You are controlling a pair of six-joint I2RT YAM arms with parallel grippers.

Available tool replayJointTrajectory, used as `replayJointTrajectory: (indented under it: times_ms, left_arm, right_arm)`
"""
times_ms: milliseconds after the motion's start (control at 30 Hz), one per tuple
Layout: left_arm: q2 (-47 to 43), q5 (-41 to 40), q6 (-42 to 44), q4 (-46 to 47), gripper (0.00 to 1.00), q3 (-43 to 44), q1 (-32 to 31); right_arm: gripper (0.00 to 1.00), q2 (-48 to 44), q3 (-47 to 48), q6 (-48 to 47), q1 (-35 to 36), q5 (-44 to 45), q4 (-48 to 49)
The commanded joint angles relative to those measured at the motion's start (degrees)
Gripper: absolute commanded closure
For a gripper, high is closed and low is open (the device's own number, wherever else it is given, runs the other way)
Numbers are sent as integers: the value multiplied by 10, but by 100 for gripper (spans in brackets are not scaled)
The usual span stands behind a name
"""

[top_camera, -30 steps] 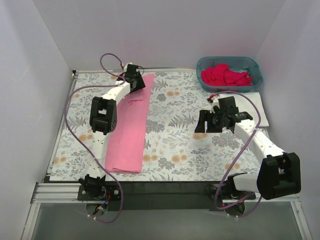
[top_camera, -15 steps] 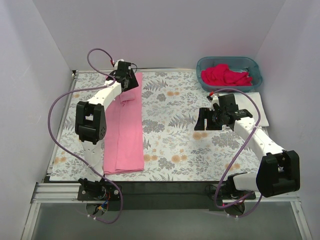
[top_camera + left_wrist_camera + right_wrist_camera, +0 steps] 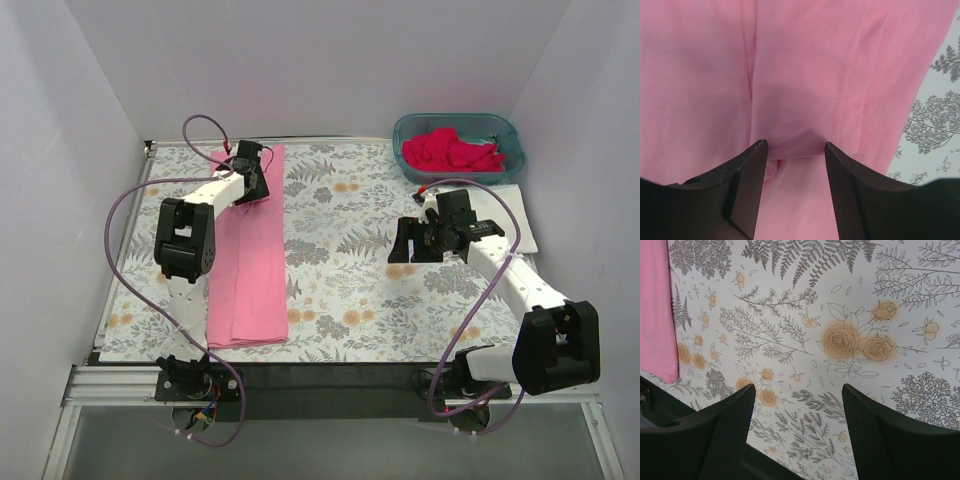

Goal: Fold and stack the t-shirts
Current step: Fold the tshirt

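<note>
The light pink t-shirt (image 3: pixel 250 270) lies as a long, narrow folded strip down the left of the floral cloth, and its corner (image 3: pixel 657 305) shows in the right wrist view. My left gripper (image 3: pixel 256 188) is low over the strip's far end, partly closed. In the left wrist view, a fold edge of the pink shirt (image 3: pixel 800 75) lies between its fingers (image 3: pixel 795 145). My right gripper (image 3: pixel 402 245) hangs open and empty above the bare floral cloth (image 3: pixel 799 387). Deep pink-red t-shirts (image 3: pixel 450 152) are heaped in the basket. A white t-shirt (image 3: pixel 522 225) lies flat at the right.
The teal plastic basket (image 3: pixel 510 135) stands at the far right corner. The grey-and-orange floral cloth (image 3: pixel 350 260) covers the table. White walls close in on three sides. The right arm reaches over the white shirt.
The left gripper swung left, dragging the pink shirt's far end with it, so the slanted strip now lies straight. Its jaws widened, then narrowed. The right arm barely moved.
</note>
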Motion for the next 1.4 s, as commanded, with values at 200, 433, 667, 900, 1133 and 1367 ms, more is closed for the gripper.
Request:
replayJointTrajectory:
  times_ms: [200, 433, 667, 900, 1133, 1367]
  left_arm:
    - [44, 114, -107, -1, 53, -12, -30]
    - [71, 162, -236, -3, 54, 20, -82]
    - [98, 170, -297, -32, 50, 135, -108]
    - [-16, 98, -224, -45, 37, 95, -97]
    - [-171, 25, -151, -79, 30, -45, -37]
    - [-315, 3, -105, -109, 22, -192, 40]
  right_arm:
    - [35, -18, 7, -13, 2, 0, 9]
    - [35, -23, 4, -16, 2, 0, 14]
    - [35, -26, 14, -27, 4, -19, 16]
    - [35, 10, 35, -41, 69, -48, 49]
    - [37, 139, 135, -64, 222, -62, 91]
    - [39, 300, 278, -110, 345, -52, 87]
